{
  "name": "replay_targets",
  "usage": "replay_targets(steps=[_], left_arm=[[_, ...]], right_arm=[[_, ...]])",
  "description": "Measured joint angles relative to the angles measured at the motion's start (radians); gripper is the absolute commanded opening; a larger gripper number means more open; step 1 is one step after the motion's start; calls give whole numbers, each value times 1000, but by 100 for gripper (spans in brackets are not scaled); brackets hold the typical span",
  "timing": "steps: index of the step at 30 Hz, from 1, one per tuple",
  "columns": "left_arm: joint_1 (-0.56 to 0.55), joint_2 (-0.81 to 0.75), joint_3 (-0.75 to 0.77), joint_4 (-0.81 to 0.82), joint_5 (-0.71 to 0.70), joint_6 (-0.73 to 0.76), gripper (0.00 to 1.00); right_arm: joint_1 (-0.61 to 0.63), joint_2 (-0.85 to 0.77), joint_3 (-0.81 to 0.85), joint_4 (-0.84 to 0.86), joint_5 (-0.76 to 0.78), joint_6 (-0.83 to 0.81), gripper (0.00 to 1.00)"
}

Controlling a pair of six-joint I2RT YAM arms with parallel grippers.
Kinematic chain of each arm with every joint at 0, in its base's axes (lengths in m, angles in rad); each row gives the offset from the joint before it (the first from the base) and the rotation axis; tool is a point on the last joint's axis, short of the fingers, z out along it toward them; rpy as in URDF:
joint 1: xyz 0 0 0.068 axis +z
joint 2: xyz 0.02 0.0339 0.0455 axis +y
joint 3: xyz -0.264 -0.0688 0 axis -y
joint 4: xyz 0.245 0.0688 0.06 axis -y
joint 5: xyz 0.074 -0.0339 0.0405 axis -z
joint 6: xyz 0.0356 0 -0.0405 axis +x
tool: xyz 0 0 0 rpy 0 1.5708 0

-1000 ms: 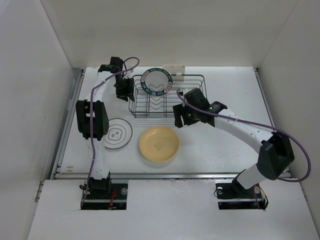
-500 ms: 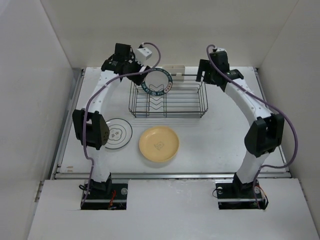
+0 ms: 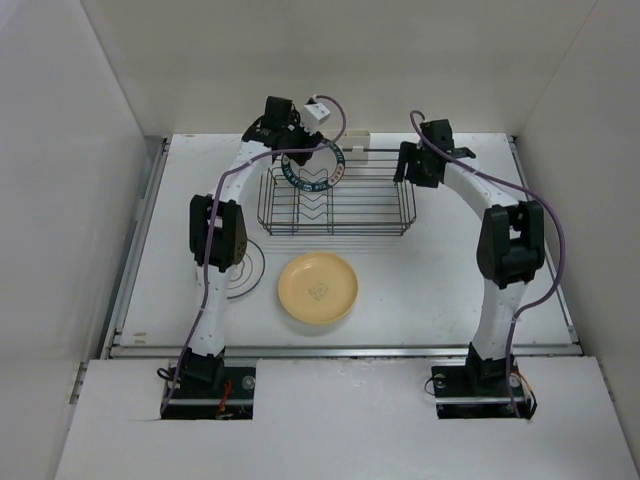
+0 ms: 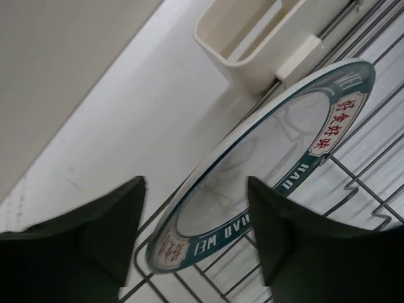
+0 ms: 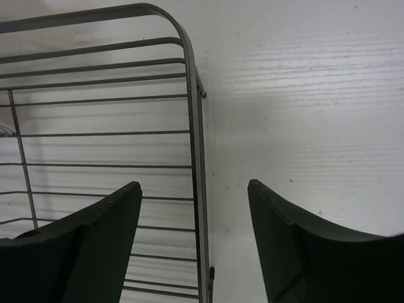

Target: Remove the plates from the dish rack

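The dish rack (image 3: 340, 231) stands at the back middle of the table. A white plate with a dark green lettered rim (image 3: 313, 165) leans in its back left part. My left gripper (image 3: 293, 150) is open just above that plate's back left edge; in the left wrist view the gripper (image 4: 196, 192) has one finger on each side of the plate's rim (image 4: 284, 148), not touching. My right gripper (image 3: 405, 168) is open at the rack's right end; in the right wrist view the gripper (image 5: 196, 196) straddles the rack's end wire (image 5: 194, 158). No cream-white plate shows.
A yellow-orange plate (image 3: 318, 288) lies on the table in front of the rack. A white plate with a dark line drawing (image 3: 248, 270) lies to its left, partly hidden by my left arm. A cream plastic piece (image 4: 252, 38) hangs on the rack's back edge. White walls enclose the table.
The left gripper has moved right along the back to the green-rimmed plate. The right arm has swung from the rack's front to its back right end and lowered there.
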Motion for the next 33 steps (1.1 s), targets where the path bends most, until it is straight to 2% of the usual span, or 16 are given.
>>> replay_targets(steps=[1,2,3,5,6,7,17,25,29,33], left_arm=[[0,14,0,0,2,-12,30],[1,25,0,0,-3,-18,20],[8,27,0,-2,21,-8,13],[19,-5,0,-43,74,-23,0],[19,-16,0,-32,74,-13,0],[19,-26,0,-26,72,-7,0],[36,-98,-33,4,38,-143,0],[115,-191,8,17,120,-520,0],[167,-267,23,-44,164,-680,0],[263,-372,29,-198,238,-706,0]], right_arm=[[0,7,-1,1,-8,-3,66],[0,11,-3,3,-14,-4,59],[0,12,-9,9,-21,-8,45],[0,12,-19,20,-21,-26,25],[-6,12,-27,44,-13,-31,5],[-14,12,-33,54,-10,-44,0],[-25,-2,-74,97,-31,-73,0],[-23,-2,-74,96,-23,-74,0],[-22,-2,-74,96,-21,-75,0],[-22,-3,-76,97,-21,-75,0]])
